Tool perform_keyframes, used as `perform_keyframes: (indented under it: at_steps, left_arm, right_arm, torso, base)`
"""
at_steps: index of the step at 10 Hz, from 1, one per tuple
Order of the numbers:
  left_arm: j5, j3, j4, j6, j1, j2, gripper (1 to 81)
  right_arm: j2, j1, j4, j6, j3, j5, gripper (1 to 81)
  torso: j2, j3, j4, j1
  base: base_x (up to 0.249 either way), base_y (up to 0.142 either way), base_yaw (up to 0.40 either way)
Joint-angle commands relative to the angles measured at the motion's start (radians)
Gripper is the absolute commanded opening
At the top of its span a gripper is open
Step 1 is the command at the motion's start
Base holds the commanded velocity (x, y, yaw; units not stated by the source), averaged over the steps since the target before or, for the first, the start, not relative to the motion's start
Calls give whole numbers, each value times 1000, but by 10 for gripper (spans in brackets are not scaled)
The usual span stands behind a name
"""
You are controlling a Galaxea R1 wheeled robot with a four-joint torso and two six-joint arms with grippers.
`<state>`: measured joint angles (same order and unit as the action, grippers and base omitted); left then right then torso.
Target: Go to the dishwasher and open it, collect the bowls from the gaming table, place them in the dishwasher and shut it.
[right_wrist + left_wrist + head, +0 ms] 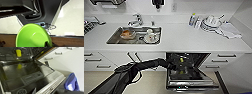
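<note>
1. Stainless steel gleams at lower centre of the head view, where the dishwasher (pixel 189 72) is seen with its door dropped flat and dark wire racks exposed beneath the white countertop (pixel 189 37).
2. Reaching in from the lower left of that view, the left arm (pixel 134 68) is extended to the tub mouth; whether its gripper is wide or narrow cannot be told.
3. Filling the lower left of the right wrist view, a glossy lime-green bowl (pixel 33 36) is held close at the right gripper (pixel 48 45), apparently pinched by its rim, smooth, round and probably light plastic.
4. Loading is judged to be the step in hand: the bowl is best tilted between rack tines, and the slick rim kept firmly gripped.
5. Brushed metal of the inner door (pixel 25 70), with its grey detergent tray (pixel 31 77), is shown at centre of the left wrist view.
6. Crockery is seen in the steel sink (pixel 135 35), upper left of the head view.
</note>
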<state>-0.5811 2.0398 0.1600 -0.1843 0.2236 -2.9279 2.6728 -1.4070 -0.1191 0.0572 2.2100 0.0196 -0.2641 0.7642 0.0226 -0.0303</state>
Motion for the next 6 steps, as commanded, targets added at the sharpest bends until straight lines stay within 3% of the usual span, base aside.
perform_keyframes:
  at_steps: [1, 2, 4, 6]
  left_arm:
    - [-98, -178, 15, 6, -51, 124, 811]
    - [-115, -310, -8, 8, -11, 241, 811]
    - [-112, -542, -95, 2, 39, 449, 811]
    - [-109, -707, -96, 0, 71, 612, 811]
  right_arm:
    - [-105, 21, -1, -2, -157, -73, 10]
    - [-170, 38, -1, 0, -252, -72, 10]
    - [-263, 73, 4, -2, -395, -72, 10]
    - [-348, 137, -10, -10, -504, -76, 10]
  torso:
    - [0, 0, 0, 0]
    - [0, 0, 0, 0]
    - [0, 0, 0, 0]
    - [0, 0, 0, 0]
  base:
    - [0, 0, 0]
    - [0, 0, 0]
    - [0, 0, 0]
    - [0, 0, 0]
